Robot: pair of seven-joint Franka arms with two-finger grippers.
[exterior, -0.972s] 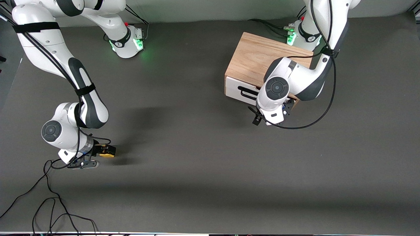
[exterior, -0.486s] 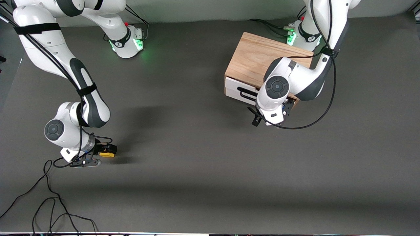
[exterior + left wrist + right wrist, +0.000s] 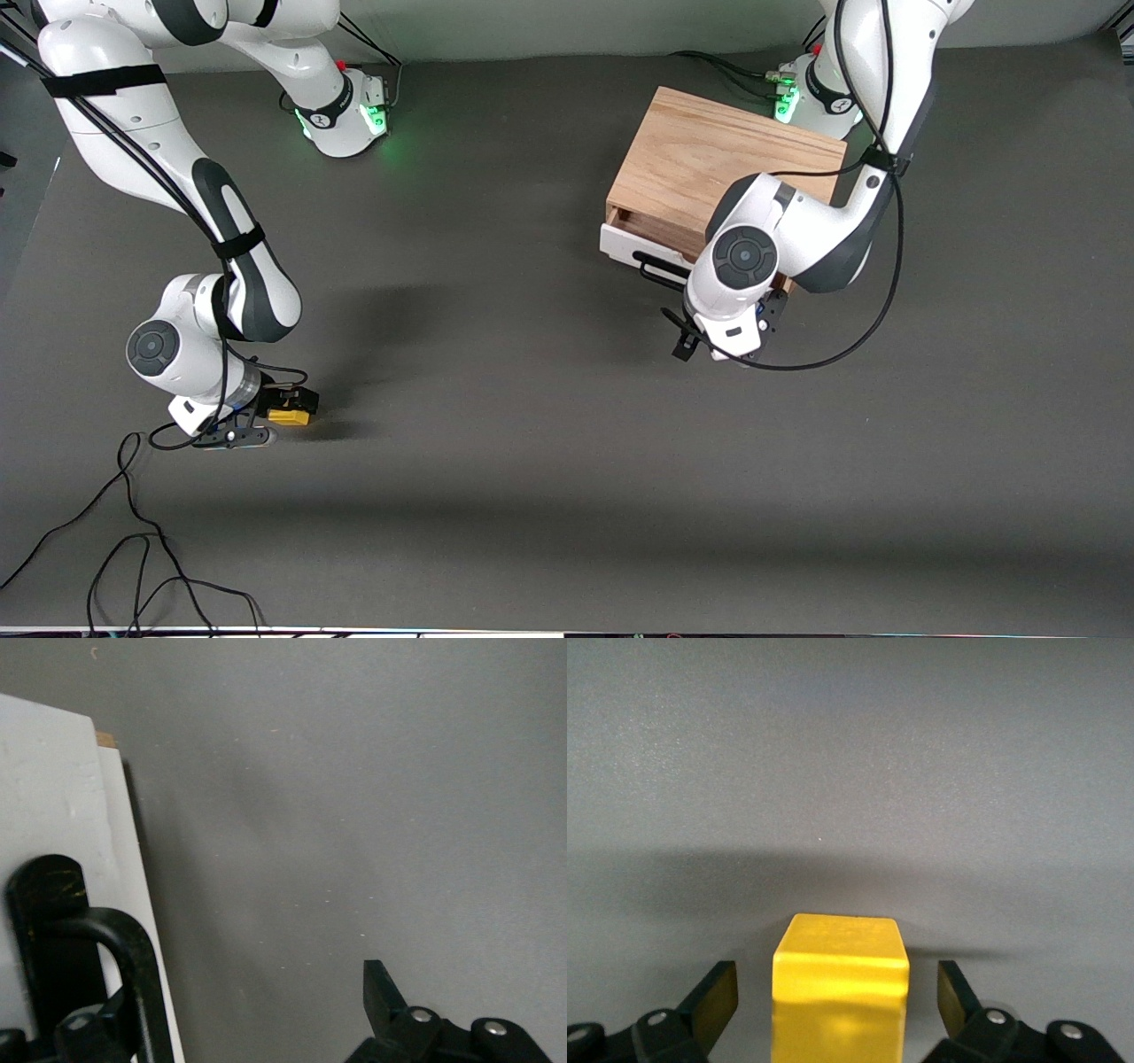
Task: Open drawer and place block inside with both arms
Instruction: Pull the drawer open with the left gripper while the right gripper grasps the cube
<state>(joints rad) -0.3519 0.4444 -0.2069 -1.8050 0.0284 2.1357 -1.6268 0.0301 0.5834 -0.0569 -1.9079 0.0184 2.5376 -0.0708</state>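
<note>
- Straddling the small bright yellow cube (image 3: 841, 979), my right gripper (image 3: 837, 997) stands wide, one black finger (image 3: 716, 992) on each side with a gap showing, nothing gripped yet.
- That block sits on the dark grey table (image 3: 532, 443), toward the right arm's end and well apart from the light-oak box (image 3: 709, 168).
- My left gripper (image 3: 719, 341) is at the long black bar handle (image 3: 124, 966), one finger hooked inside the bar; it is wide open.
- The white-fronted drawer (image 3: 625, 246) shows a narrow gap, so I judge it only slightly open.
- My right arm is plainly nearer the cube; closing looks next.
</note>
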